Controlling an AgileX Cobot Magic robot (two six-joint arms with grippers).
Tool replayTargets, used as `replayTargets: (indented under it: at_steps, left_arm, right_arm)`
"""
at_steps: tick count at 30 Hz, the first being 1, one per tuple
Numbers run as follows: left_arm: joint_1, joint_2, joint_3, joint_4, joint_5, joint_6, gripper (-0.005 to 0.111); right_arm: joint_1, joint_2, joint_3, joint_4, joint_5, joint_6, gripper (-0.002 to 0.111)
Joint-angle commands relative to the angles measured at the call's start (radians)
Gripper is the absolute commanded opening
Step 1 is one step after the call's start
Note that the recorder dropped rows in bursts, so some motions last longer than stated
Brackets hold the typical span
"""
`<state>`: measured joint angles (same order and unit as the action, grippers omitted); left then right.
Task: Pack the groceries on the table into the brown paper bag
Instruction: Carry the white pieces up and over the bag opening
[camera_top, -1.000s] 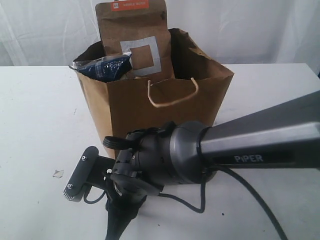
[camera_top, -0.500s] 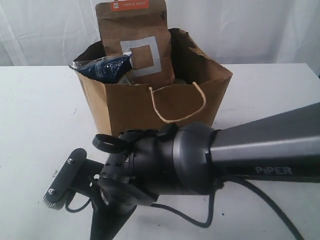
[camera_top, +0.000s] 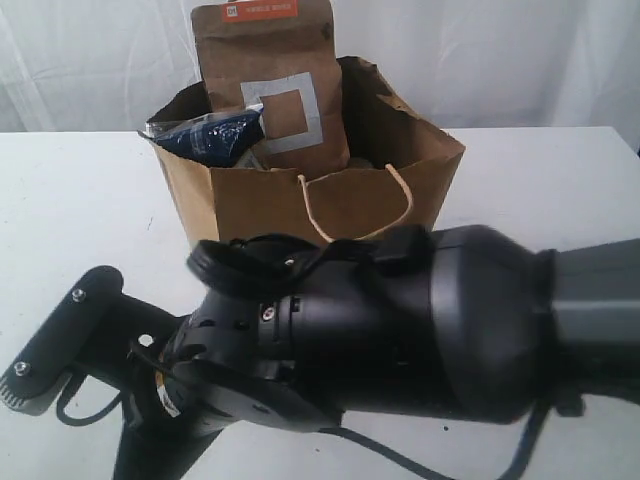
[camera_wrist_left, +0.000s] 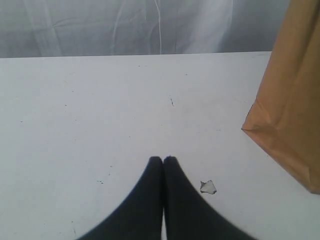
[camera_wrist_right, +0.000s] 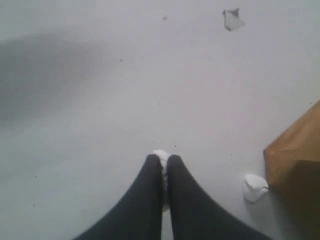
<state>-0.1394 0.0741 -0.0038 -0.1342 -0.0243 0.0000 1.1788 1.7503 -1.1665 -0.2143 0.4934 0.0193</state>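
The white worktop (camera_top: 80, 200) fills the scene. The right arm's dark body (camera_top: 450, 320) looms over its near edge. The brown paper bag (camera_top: 260, 205) stands upright towards the far edge, about midway along it. A brown pouch with orange top (camera_top: 265, 70) rises out of the bag. A long dark noodle packet (camera_top: 205, 137) leans over the bag's rim beside it. The left claw (camera_wrist_left: 163, 159) is pressed closed on nothing above bare worktop, near a bag corner. The right claw (camera_wrist_right: 161, 157) is closed too, with a small white scrap (camera_wrist_right: 161, 153) at its tips; whether it is pinched cannot be told. A white crumb (camera_wrist_right: 255, 187) lies just beside the bag.
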Motion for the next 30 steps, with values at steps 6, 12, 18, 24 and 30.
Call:
replayTargets:
  at_steps: [6,12,18,24,30]
  left_arm:
    - [0.002,-0.005,0.004,0.001,0.002,0.000,0.000]
    - [0.002,-0.005,0.004,0.001,0.002,0.000,0.000]
    - [0.002,-0.005,0.004,0.001,0.002,0.000,0.000]
    - [0.002,-0.005,0.004,0.001,0.002,0.000,0.000]
    - [0.002,-0.005,0.004,0.001,0.002,0.000,0.000]
  right_arm:
    - [0.054,-0.146,-0.027,0.002,-0.097,-0.042,0.000]
    - [0.067,-0.183,-0.106,-0.013,-0.104,-0.044,0.000]
    - [0.030,-0.224,-0.188,-0.116,-0.067,-0.042,0.000]
    - [-0.044,-0.260,-0.243,-0.191,0.051,-0.026,0.000]
    - [-0.145,-0.298,-0.273,-0.285,0.156,0.006,0.000]
